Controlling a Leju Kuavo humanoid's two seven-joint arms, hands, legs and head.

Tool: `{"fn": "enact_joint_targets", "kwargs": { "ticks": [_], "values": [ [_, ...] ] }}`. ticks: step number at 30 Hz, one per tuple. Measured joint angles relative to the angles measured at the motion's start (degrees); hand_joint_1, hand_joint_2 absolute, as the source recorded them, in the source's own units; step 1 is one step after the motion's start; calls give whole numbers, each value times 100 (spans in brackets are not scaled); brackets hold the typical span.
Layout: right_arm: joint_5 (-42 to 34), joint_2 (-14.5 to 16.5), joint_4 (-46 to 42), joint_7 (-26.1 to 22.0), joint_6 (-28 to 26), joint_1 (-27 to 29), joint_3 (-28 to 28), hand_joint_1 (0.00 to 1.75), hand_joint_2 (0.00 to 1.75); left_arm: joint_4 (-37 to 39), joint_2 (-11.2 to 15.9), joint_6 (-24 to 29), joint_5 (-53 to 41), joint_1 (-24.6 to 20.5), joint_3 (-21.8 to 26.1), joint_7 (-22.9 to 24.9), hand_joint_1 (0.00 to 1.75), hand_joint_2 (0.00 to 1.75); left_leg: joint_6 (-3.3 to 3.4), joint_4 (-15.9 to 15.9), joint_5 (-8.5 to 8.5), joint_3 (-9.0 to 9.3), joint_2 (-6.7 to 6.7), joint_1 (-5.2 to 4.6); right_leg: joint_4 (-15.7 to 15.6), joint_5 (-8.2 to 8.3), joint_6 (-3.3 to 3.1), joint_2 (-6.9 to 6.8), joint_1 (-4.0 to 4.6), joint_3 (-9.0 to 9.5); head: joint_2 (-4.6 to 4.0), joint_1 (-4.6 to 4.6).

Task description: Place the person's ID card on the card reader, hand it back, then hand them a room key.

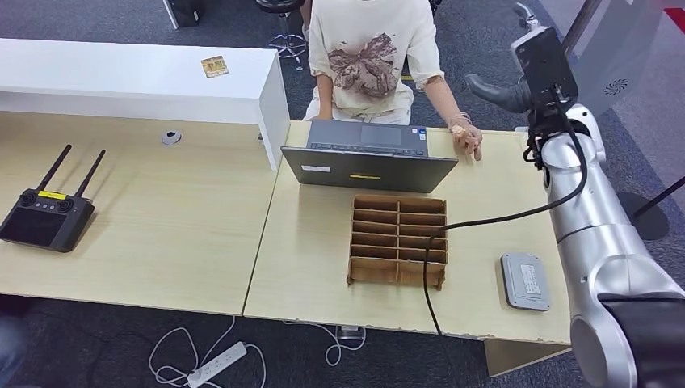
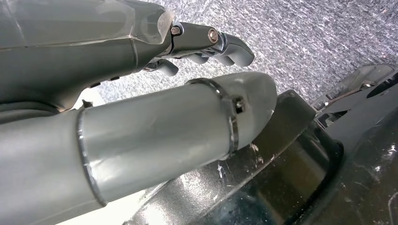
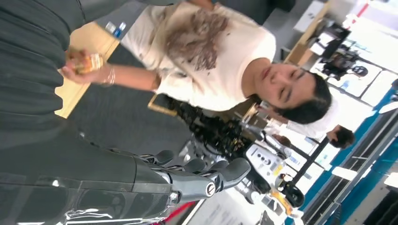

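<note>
small tan id card pinched in the person's hand at the pale wood worktop edge. right hand raised nearby, spread, empty. step: receive card; next, reach and grip it.

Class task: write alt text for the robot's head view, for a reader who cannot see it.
A person in a printed T-shirt sits behind a wooden desk, one hand on it beside a laptop. The robot's right hand is raised near that hand. A slotted wooden organiser and a grey card reader lie nearer the robot.
</note>
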Motion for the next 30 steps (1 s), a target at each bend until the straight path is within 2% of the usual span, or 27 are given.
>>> {"fn": "enact_joint_targets", "kwargs": {
  "ticks": [7,10,13,16,21,25,30],
  "values": [
    [-1884,-674,-1441,40,427,1244,-252,0,175,0,-23,37,-1,26,119,24,0,0,5,1,-4,-5,-4,0,-6,0,1,-8,-4,0,0,0],
    [-2316,-923,-2086,-105,401,1882,-385,0,175,0,-26,46,-2,32,167,35,0,0,6,1,-5,-6,-10,0,-11,-1,1,-14,-3,1,0,1],
    [-2311,-1106,-2763,-442,160,2617,-530,0,175,0,-29,51,-3,40,199,43,0,0,8,0,-6,-10,-14,-1,-11,-1,2,-17,-2,0,0,0],
    [-1999,-1166,-3309,-711,-120,3209,-659,0,175,0,-34,65,-13,42,237,60,0,0,8,-1,-8,-9,-5,-1,-11,-2,1,-9,0,-4,0,-1],
    [-1573,-1191,-4179,-799,-322,4238,-861,0,175,0,-41,88,-18,54,291,96,0,0,7,-2,-9,-10,-28,5,-11,-10,7,-34,6,6,0,2],
    [-1797,-1081,-4869,-983,95,5095,-976,0,175,0,-41,82,-62,54,325,102,0,0,7,-4,-9,-15,-30,4,-8,-11,6,-33,4,0,0,-1],
    [-2115,-949,-5418,-1007,786,5676,-1072,0,175,0,-41,63,-100,50,383,102,0,0,7,-4,-9,-14,-28,4,-9,-12,6,-28,3,-1,0,1]
  ]
}}
